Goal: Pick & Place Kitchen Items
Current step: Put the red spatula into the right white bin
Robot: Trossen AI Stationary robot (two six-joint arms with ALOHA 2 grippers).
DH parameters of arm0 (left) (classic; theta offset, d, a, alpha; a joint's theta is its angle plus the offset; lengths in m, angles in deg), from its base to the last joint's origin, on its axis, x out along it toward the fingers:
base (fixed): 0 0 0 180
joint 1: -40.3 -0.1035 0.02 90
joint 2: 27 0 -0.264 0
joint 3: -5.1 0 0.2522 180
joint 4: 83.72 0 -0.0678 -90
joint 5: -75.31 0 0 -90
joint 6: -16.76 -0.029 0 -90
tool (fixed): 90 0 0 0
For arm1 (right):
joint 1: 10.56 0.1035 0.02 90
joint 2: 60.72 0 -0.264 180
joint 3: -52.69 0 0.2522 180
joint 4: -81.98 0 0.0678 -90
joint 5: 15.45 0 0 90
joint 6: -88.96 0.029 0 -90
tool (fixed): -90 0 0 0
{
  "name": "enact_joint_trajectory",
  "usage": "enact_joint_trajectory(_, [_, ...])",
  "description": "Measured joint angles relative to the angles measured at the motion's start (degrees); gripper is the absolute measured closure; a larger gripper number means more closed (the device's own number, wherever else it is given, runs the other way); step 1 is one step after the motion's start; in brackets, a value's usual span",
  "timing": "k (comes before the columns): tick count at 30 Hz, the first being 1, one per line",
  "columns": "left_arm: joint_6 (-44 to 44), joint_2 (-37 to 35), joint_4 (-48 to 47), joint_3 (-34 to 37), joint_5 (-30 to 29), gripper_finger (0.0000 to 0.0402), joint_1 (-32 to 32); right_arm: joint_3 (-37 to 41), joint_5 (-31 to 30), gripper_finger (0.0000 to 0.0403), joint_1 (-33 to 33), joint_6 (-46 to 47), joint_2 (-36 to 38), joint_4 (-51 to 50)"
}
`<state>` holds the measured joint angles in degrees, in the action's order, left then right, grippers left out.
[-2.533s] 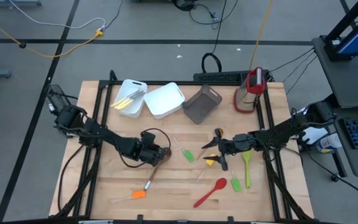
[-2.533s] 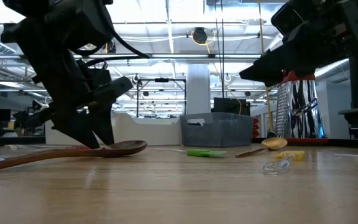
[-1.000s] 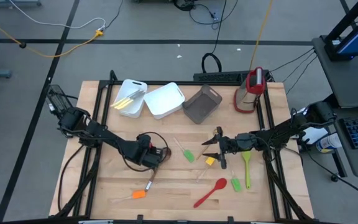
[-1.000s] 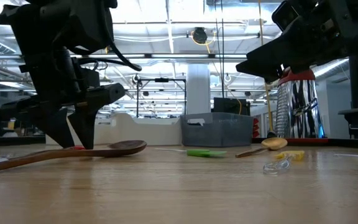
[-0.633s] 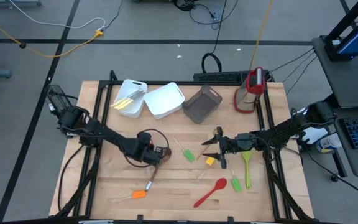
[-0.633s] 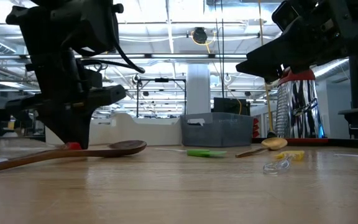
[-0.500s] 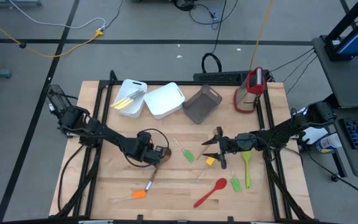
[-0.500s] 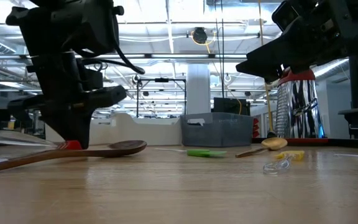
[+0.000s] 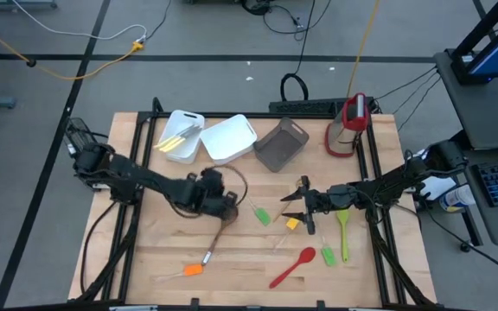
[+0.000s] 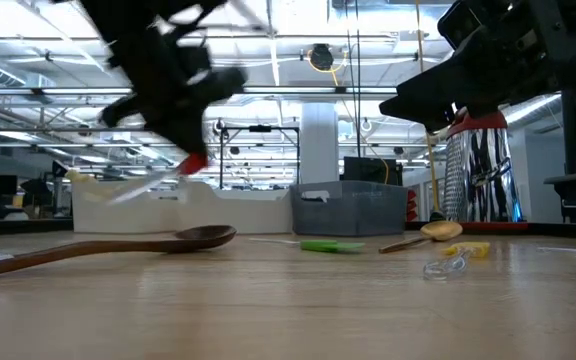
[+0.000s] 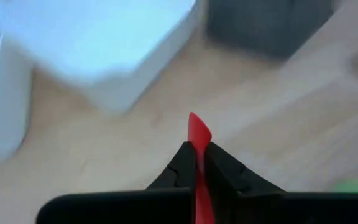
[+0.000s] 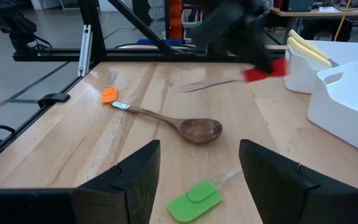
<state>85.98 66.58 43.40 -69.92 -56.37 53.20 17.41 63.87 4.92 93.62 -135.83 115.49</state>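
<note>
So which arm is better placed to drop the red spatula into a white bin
Left. Its claw is shut on the red spatula, lifted above the table close to the white bins. The right claw hangs open farther off, over the yellow spatula.

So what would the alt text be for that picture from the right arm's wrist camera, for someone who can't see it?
The other arm's fingers hold a red spatula in the air above a wooden table. On the table lie a wooden spoon, a green spatula and an orange spatula, with white bins alongside. This arm's own two dark fingers stand apart, empty.
</note>
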Motion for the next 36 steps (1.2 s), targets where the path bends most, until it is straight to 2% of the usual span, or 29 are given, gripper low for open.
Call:
enact_joint_trajectory(3, [-12.93, -1.2, 1.11, -3.19, -1.48, 0.0396, -3.4, -0.01, 0.0, 0.019, -0.01, -0.55, 0.0, 0.59])
enact_joint_trajectory(7, [-34.34, -1.83, 7.08, -8.37, -0.91, 0.0393, -9.29, 0.0, 0.0, 0.019, -0.02, -0.94, 0.0, 1.01])
enact_joint_trajectory(13, [-60.03, -1.72, 17.27, -11.92, 9.73, 0.0397, -18.96, 0.0, 0.0, 0.019, 0.0, -0.93, 0.0, 0.91])
enact_joint_trajectory(17, [-70.53, -1.7, 20.72, -12.06, 10.35, 0.0391, -24.68, 0.0, 0.0, 0.019, -0.02, -0.98, 0.0, 0.89])
enact_joint_trajectory(21, [-76.72, -1.72, 21.42, -12.06, 13.63, 0.0391, -30.47, 0.0, 0.0, 0.019, -0.02, -1.18, 0.0, 0.89])
enact_joint_trajectory(26, [-77.65, -0.16, 22.48, -12.07, 20.21, 0.0394, -35.52, 0.0, 0.0, 0.019, -0.02, -2.68, 0.0, 0.86])
enact_joint_trajectory(33, [-77.42, 7.49, 24.18, -11.91, 21.06, 0.0395, -37.39, 0.0, 0.0, 0.019, -0.02, -2.52, 0.0, 0.66])
enact_joint_trajectory(36, [-78.84, 11.12, 25.76, -11.82, 19.57, 0.0395, -37.63, 0.0, 0.04, 0.019, -0.02, -2.46, 0.0, 0.05])
